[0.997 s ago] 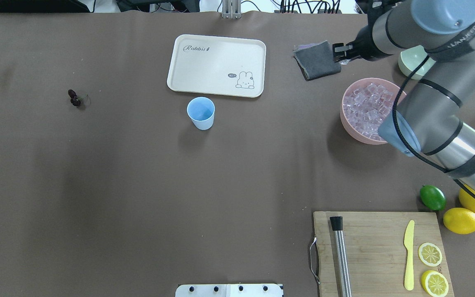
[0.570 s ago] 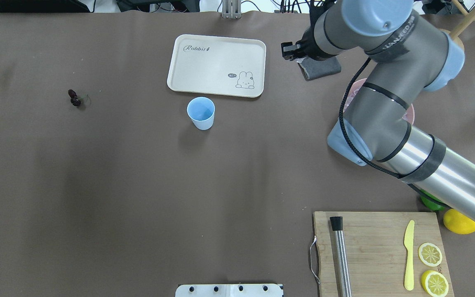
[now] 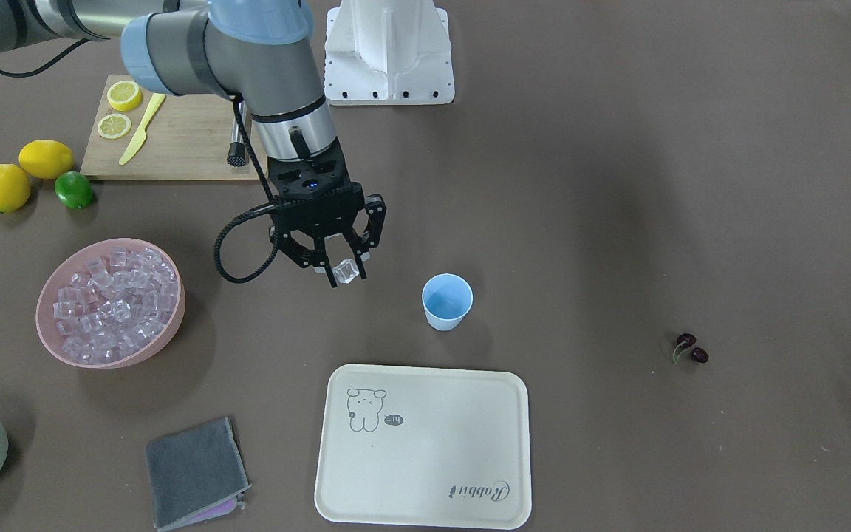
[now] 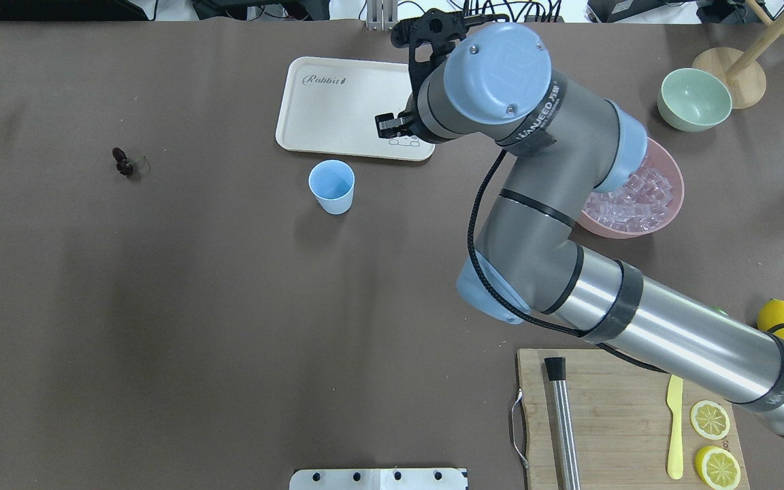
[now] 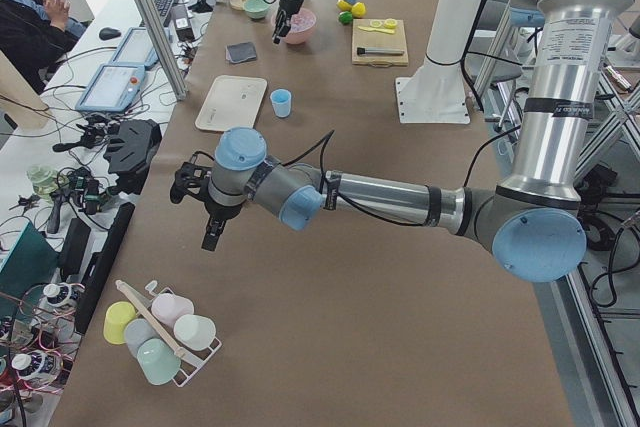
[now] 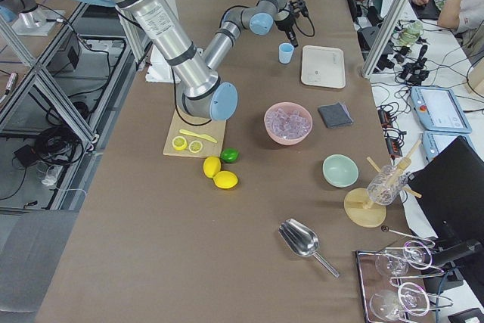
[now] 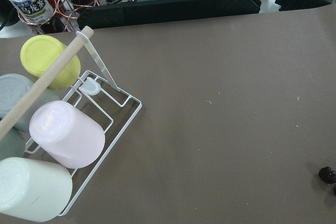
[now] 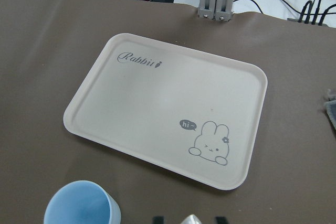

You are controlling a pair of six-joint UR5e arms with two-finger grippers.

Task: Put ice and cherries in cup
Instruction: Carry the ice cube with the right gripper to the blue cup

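Ice [image 3: 109, 299] fills the pink bowl [image 3: 111, 360], and one cube [image 3: 349, 273] is pinched at the very tips of your right gripper [image 3: 344, 276]. Its jaws are closed down to the cube's width, and it hangs above the table between bowl and cup [image 3: 447, 301], short of the rim. The cherries [image 3: 691, 349] lie well apart, on the cup's other side. A slick cube held so shallowly may slip out in transit. Release early and it lands on the table; come in low and a finger may tip the light, unbraced cup. Whether your left gripper [image 5: 212, 232] is open, I cannot tell.
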